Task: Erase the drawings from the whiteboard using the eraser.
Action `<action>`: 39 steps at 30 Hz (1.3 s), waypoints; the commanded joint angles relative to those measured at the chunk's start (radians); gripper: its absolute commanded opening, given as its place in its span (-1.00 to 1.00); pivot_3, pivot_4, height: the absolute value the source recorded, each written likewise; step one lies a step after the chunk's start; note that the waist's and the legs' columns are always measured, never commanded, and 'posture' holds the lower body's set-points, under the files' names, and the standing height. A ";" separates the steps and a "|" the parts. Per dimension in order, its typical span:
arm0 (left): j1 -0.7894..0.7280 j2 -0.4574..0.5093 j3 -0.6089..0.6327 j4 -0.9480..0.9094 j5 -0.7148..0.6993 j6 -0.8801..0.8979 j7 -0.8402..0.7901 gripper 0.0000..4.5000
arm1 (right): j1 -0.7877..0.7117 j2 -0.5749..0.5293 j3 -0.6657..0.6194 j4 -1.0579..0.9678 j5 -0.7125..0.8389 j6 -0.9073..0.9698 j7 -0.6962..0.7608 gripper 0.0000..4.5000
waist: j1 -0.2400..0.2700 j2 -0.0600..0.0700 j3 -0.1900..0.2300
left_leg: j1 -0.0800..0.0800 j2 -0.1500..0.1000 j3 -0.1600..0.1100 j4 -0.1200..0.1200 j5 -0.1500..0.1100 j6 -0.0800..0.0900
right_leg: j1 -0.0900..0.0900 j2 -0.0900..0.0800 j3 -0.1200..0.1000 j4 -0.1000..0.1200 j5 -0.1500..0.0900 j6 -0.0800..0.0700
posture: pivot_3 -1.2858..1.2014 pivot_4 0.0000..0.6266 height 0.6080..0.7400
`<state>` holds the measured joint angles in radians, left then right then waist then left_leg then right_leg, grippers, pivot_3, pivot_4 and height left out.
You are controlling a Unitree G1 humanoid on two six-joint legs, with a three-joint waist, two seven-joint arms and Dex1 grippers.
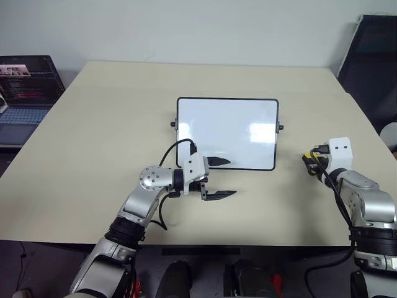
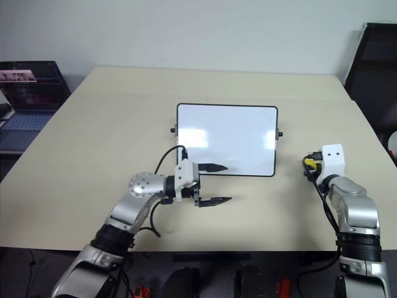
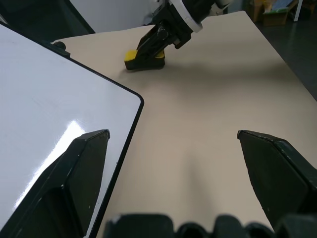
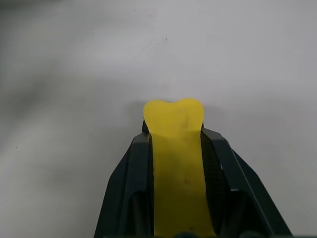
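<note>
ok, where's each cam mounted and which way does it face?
Left and right eye views: on the head, looking forward and down over the beige table at the glossy white black-framed whiteboard; both arms show.
Left wrist view: along the open left gripper, over the board's corner, toward the right gripper.
Right wrist view: along the right gripper's fingers, clamped on the small yellow eraser resting on the tabletop.
Shared: the eraser appears in every view.
</note>
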<state>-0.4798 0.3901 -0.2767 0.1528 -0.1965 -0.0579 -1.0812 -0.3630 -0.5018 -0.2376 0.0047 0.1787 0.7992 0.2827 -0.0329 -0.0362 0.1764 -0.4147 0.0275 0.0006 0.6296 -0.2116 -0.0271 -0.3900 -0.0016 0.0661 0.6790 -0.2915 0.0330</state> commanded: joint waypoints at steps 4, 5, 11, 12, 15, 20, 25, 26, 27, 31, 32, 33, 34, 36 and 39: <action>-0.016 -0.004 0.013 -0.026 0.000 -0.018 0.003 1.00 | -0.010 -0.012 -0.014 -0.022 -0.002 -0.009 -0.010 -0.36 | 0.000 0.000 0.000 | 0.000 0.000 0.000 0.000 0.000 0.000 | 0.000 0.000 0.000 0.000 0.000 0.000 | 0.03 -0.52 1.00; -0.017 -0.004 0.013 -0.026 0.000 -0.018 0.003 1.00 | -0.012 -0.014 -0.012 -0.017 -0.007 -0.006 -0.015 -0.36 | 0.000 0.000 0.000 | 0.000 0.000 0.000 0.000 0.000 0.000 | 0.000 0.000 0.000 0.000 0.000 0.000 | 0.03 -0.52 1.00; -0.020 -0.005 0.014 -0.023 0.000 -0.018 0.003 1.00 | -0.010 0.008 -0.041 -0.042 0.033 0.001 -0.006 -0.48 | 0.000 0.000 0.000 | 0.000 0.000 0.000 0.000 0.000 0.000 | 0.000 0.000 0.000 0.000 0.000 0.000 | 0.03 -0.52 1.00; -0.020 -0.005 0.014 -0.022 0.000 -0.018 0.003 1.00 | -0.010 0.007 -0.040 -0.042 0.033 0.003 -0.008 -0.48 | 0.000 0.000 0.000 | 0.000 0.000 0.000 0.000 0.000 0.000 | 0.000 0.000 0.000 0.000 0.000 0.000 | 0.03 -0.52 1.00; -0.020 -0.005 0.014 -0.023 0.000 -0.019 0.003 1.00 | -0.009 -0.002 -0.026 -0.038 0.027 0.023 -0.013 -0.48 | 0.000 0.000 0.000 | 0.000 0.000 0.000 0.000 0.000 0.000 | 0.000 0.000 0.000 0.000 0.000 0.000 | 0.03 -0.52 1.00; -0.020 -0.005 0.014 -0.024 0.000 -0.018 0.004 1.00 | -0.007 0.001 -0.031 -0.046 0.030 0.011 -0.010 -0.48 | 0.000 0.000 0.000 | 0.000 0.000 0.000 0.000 0.000 0.000 | 0.000 0.000 0.000 0.000 0.000 0.000 | 0.03 -0.52 1.00; -0.022 -0.005 0.014 -0.022 0.001 -0.016 0.005 1.00 | -0.006 -0.003 -0.024 -0.045 0.018 0.032 -0.023 -0.48 | 0.000 0.000 0.000 | 0.000 0.000 0.000 0.000 0.000 0.000 | 0.000 0.000 0.000 0.000 0.000 0.000 | 0.03 -0.52 1.00; -0.022 -0.005 0.014 -0.022 0.001 -0.016 0.005 1.00 | -0.007 0.000 -0.029 -0.048 0.024 0.023 -0.021 -0.48 | 0.000 0.000 0.000 | 0.000 0.000 0.000 0.000 0.000 0.000 | 0.000 0.000 0.000 0.000 0.000 0.000 | 0.03 -0.52 1.00; -0.023 -0.005 0.014 -0.021 0.001 -0.018 0.005 1.00 | -0.009 0.002 -0.031 -0.050 0.027 0.014 -0.021 -0.48 | 0.000 0.000 0.000 | 0.000 0.000 0.000 0.000 0.000 0.000 | 0.000 0.000 0.000 0.000 0.000 0.000 | 0.03 -0.52 1.00; -0.023 -0.005 0.015 -0.019 0.002 -0.019 0.006 1.00 | -0.019 -0.007 -0.024 -0.032 0.019 0.032 -0.030 -0.48 | 0.000 0.000 0.000 | 0.000 0.000 0.000 0.000 0.000 0.000 | 0.000 0.000 0.000 0.000 0.000 0.000 | 0.03 -0.52 1.00; -0.023 -0.005 0.015 -0.020 0.002 -0.019 0.006 1.00 | -0.021 -0.007 -0.025 -0.029 0.020 0.029 -0.029 -0.48 | 0.000 0.000 0.000 | 0.000 0.000 0.000 0.000 0.000 0.000 | 0.000 0.000 0.000 0.000 0.000 0.000 | 0.03 -0.52 1.00; -0.023 -0.004 0.015 -0.020 0.002 -0.019 0.006 1.00 | -0.022 -0.007 -0.026 -0.028 0.020 0.025 -0.028 -0.48 | 0.000 0.000 0.000 | 0.000 0.000 0.000 0.000 0.000 0.000 | 0.000 0.000 0.000 0.000 0.000 0.000 | 0.03 -0.52 1.00; -0.022 -0.004 0.015 -0.020 0.002 -0.019 0.006 1.00 | -0.024 -0.006 -0.031 -0.031 0.024 0.013 -0.026 -0.48 | 0.000 0.000 0.000 | 0.000 0.000 0.000 0.000 0.000 0.000 | 0.000 0.000 0.000 0.000 0.000 0.000 | 0.03 -0.52 1.00; -0.023 -0.004 0.015 -0.020 0.002 -0.020 0.006 1.00 | -0.024 0.000 -0.041 -0.040 0.038 -0.005 -0.016 -0.36 | 0.000 0.000 0.000 | 0.000 0.000 0.000 0.000 0.000 0.000 | 0.000 0.000 0.000 0.000 0.000 0.000 | 0.03 -0.52 1.00; -0.022 -0.005 0.014 -0.022 0.002 -0.019 0.006 1.00 | -0.029 0.012 -0.060 -0.042 0.063 0.018 -0.023 -0.36 | 0.000 0.000 0.000 | 0.000 0.000 0.000 0.000 0.000 0.000 | 0.000 0.000 0.000 0.000 0.000 0.000 | 0.03 -0.52 1.00</action>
<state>-0.4842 0.3892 -0.2767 0.1531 -0.1959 -0.0579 -1.0801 -0.3713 -0.4890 -0.2590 -0.0007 0.2222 0.8196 0.2603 -0.0330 -0.0361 0.1763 -0.4147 0.0274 0.0007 0.6297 -0.2116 -0.0271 -0.3900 -0.0016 0.0662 0.6792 -0.2915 0.0330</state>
